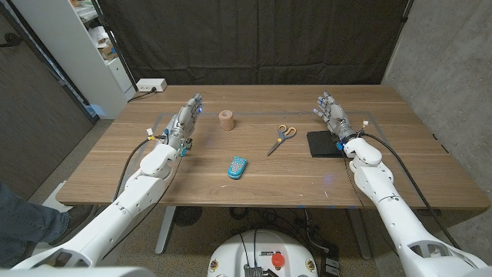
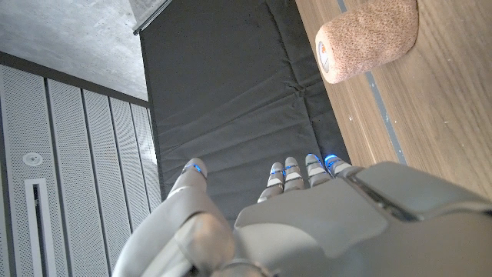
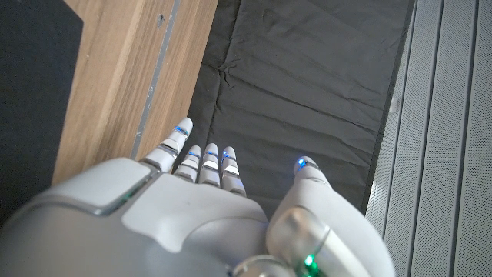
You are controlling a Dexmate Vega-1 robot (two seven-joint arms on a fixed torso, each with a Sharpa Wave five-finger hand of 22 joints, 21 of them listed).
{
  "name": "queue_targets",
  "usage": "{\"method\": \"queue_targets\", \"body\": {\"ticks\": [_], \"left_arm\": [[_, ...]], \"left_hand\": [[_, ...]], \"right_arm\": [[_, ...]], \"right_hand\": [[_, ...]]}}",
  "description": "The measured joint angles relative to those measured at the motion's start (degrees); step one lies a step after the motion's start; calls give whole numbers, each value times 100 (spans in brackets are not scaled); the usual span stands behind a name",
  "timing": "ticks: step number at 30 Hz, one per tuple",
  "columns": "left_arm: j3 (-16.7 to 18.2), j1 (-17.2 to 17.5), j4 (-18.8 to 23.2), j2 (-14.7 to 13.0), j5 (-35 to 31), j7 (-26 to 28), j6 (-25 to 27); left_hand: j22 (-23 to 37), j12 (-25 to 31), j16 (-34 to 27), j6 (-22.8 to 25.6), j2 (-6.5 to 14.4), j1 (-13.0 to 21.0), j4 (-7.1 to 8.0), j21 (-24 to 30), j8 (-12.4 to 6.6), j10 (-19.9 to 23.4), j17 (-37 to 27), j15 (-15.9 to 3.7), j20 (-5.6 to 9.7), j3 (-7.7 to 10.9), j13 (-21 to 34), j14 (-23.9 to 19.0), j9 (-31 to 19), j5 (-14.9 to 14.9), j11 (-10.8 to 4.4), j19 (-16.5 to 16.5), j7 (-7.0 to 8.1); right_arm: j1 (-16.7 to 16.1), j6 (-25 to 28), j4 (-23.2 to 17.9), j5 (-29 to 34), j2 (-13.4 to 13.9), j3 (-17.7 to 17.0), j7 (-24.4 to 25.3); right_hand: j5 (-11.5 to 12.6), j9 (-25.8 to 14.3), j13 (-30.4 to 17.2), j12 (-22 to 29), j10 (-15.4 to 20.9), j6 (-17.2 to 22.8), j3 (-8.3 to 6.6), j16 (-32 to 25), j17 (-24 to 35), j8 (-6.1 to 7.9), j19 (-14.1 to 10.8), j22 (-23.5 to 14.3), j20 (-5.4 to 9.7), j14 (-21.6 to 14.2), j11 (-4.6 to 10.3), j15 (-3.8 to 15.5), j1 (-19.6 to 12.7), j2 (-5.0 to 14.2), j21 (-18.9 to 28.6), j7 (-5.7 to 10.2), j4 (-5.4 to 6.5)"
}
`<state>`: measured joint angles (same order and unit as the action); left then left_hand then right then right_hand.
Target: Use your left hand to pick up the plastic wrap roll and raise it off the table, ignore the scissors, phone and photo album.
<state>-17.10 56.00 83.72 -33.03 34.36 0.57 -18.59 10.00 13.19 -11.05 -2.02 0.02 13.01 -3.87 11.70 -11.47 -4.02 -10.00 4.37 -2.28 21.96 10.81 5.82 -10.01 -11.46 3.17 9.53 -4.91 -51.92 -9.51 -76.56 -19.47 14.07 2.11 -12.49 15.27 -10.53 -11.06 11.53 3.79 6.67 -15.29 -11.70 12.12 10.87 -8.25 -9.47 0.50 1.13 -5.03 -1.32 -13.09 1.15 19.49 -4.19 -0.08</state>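
From the head view, nothing is done yet: the short tan cork-textured roll sits on the wooden worktop at about 3 o'clock from your left robot hand, near but apart, fingers released and holding nothing. Your right robot hand is likewise released.

In the left wrist view, the roll lies untouched; reach, grasp and lift all remain.

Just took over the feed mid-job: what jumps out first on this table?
Two white robot arms frame the wooden table, the left hand and right hand both open with nothing in them. Just right of the left hand stands the small tan, speckled plastic wrap roll, untouched. Toward the middle lie orange-handled scissors and a blue phone; a flat black photo album sits beside the right hand.
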Motion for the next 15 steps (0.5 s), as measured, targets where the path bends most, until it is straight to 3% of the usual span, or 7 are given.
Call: {"method": "queue_targets", "body": {"ticks": [9,15], "left_arm": [[111,237,211,-123,-51,146,-90],[306,579,496,-283,-52,149,-92]], "left_hand": [[0,0,0,42,30,30,-49,0,0,31,0,3,-32,-1,0,-66,0,0,31,32,2],[-1,0,0,50,30,30,-49,0,0,52,1,4,-32,-1,0,-66,1,1,11,32,11]], "right_arm": [[-57,2,-45,40,-37,-65,-20],[-59,-22,-45,59,-38,-66,-59]], "right_hand": [[0,0,0,0,0,0,0,0,-15,0,1,0,0,0,0,0,0,0,-21,0,0],[0,0,1,0,0,0,0,0,-14,0,1,0,0,0,1,0,0,0,-21,0,0]]}}
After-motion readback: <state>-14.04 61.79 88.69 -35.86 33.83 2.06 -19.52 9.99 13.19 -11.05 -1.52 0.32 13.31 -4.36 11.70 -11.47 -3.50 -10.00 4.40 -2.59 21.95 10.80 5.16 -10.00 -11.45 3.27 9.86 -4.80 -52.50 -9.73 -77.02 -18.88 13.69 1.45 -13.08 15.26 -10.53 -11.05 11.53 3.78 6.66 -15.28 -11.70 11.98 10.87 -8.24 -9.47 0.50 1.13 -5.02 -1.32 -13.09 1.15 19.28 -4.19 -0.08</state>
